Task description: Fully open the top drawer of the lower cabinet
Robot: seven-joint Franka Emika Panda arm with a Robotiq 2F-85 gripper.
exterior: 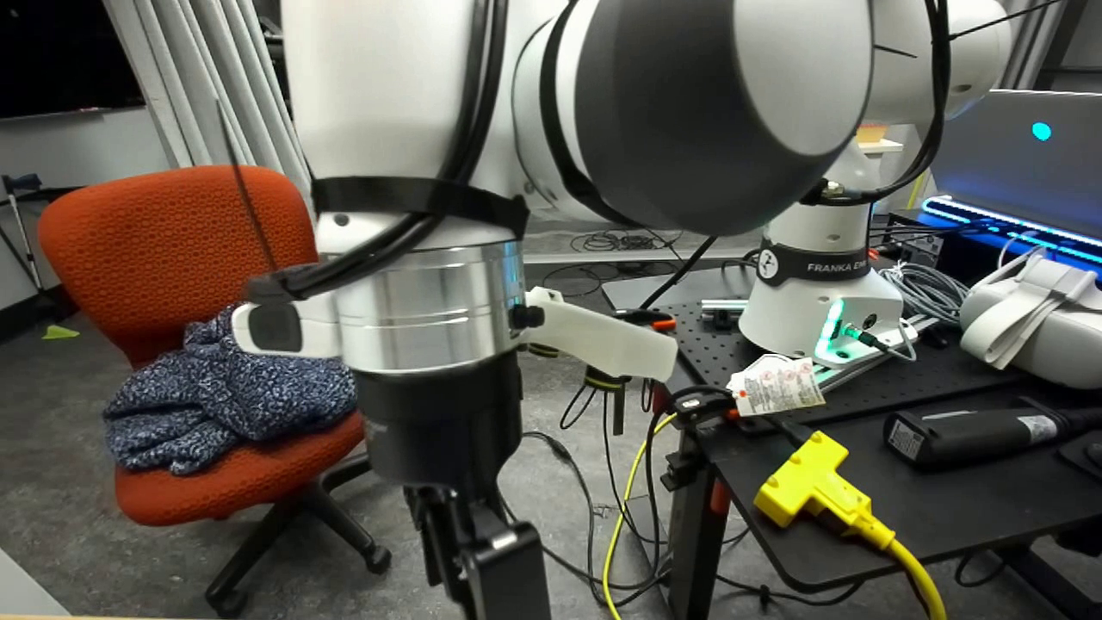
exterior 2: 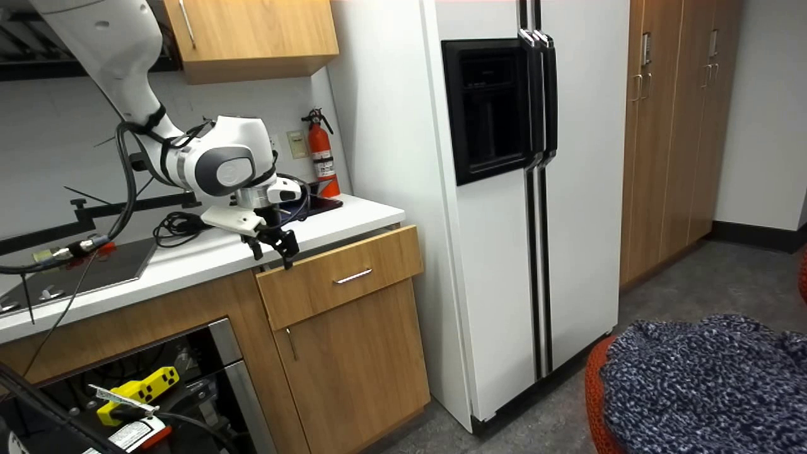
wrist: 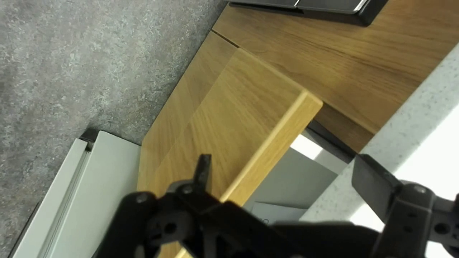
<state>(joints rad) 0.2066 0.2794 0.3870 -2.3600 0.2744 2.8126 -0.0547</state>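
Grey mottled floor [exterior 2: 681, 284] runs past a white refrigerator [exterior 2: 492, 252], which stands just beside the lower cabinet [exterior 2: 353, 359] and its white countertop [exterior 2: 189, 265]. In both exterior views an orange chair [exterior: 172, 241] bears a heaped blue-grey knit [exterior: 232, 396]. The white arm [exterior 2: 113, 57] slants down over the countertop, its wrist end turned toward the floor. Below it, the top drawer [exterior 2: 315, 287] sits partway out from under the countertop's edge, with a gap open behind its wooden front. A red fire extinguisher [exterior 2: 323, 157] shows at the back of the countertop, near the refrigerator. The gripper [wrist: 283, 165] hangs by the end of the drawer front away from the refrigerator, its fingers [wrist: 374, 186] spread wide and gripping nothing. In the wrist view the front's top rim runs between them, the countertop behind one; whether either touches, I cannot tell. Inside lies a pale sheet [wrist: 279, 212], partly hidden.
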